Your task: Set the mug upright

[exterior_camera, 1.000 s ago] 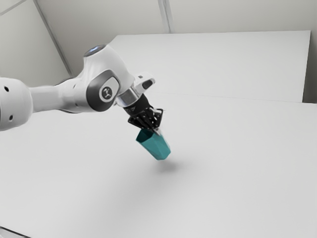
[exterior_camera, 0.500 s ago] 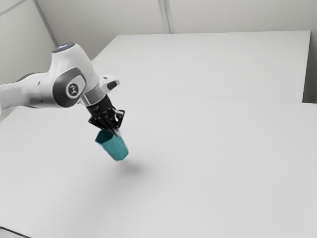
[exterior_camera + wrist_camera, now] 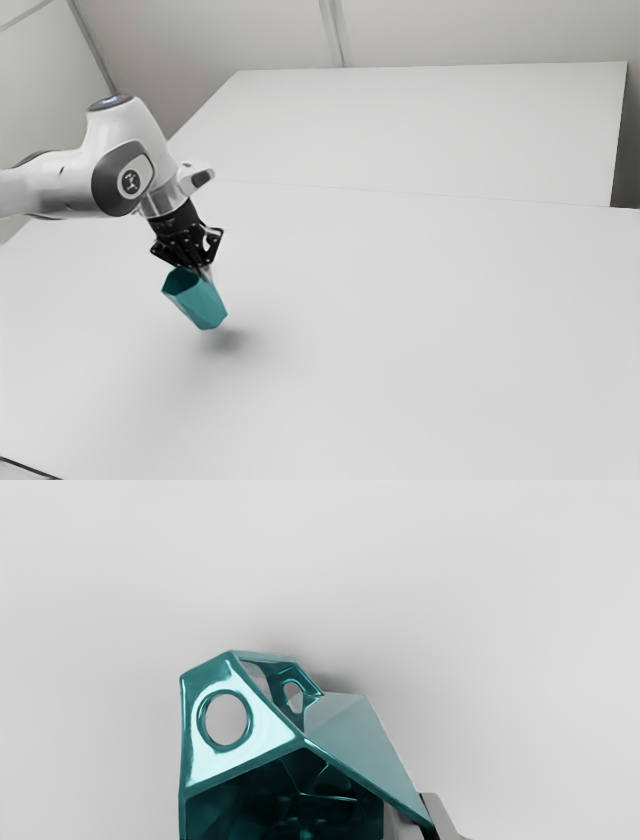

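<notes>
Left of centre in the exterior view, the faceted teal mug (image 3: 203, 304) hangs tilted, mouth toward the upper left, above the smooth, matt white table (image 3: 430, 340) and its soft shadow (image 3: 226, 342). The gripper (image 3: 204, 272) pinches the mug's wall, one finger inside, one outside. The wrist view shows glossy, angular facets and oval holes; its bottom edge cuts off the mug, whose interior is dark.

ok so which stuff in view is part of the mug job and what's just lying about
Part of the job:
- teal mug, tilted, held above the table
- gripper, shut on the mug's wall
- white table, likely where the mug gets set

Not part of it:
- thin dark line at the exterior view's lower left corner
- pale wall behind
</notes>
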`<state>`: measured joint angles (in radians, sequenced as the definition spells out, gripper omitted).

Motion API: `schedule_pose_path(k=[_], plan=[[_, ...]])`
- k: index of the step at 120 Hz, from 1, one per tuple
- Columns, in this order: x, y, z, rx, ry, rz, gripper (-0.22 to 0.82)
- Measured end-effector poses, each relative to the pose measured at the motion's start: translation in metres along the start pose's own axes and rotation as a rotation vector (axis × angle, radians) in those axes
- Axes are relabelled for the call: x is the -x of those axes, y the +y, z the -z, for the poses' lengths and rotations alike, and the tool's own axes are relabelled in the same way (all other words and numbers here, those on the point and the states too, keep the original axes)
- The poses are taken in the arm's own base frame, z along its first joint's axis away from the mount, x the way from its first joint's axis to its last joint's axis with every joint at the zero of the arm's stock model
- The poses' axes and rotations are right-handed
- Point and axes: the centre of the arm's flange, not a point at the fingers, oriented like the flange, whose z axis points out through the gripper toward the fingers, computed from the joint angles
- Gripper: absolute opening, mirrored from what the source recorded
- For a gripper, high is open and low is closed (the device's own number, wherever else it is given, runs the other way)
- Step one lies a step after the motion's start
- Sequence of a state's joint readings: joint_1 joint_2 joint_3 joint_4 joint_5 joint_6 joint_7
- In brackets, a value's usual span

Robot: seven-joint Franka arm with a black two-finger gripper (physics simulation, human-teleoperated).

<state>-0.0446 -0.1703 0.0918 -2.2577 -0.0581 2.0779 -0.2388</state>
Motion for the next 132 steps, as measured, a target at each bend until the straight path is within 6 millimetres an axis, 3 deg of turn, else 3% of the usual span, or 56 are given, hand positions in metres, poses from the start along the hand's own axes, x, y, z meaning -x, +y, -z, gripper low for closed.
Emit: schedule_pose_path(k=[44, 132], plan=[[-0.021, -0.010, -0.032, -0.020, -0.049, 0.032, -0.18], [-0.028, -0.009, -0.054, -0.037, -0.095, 0.037, -0.18]])
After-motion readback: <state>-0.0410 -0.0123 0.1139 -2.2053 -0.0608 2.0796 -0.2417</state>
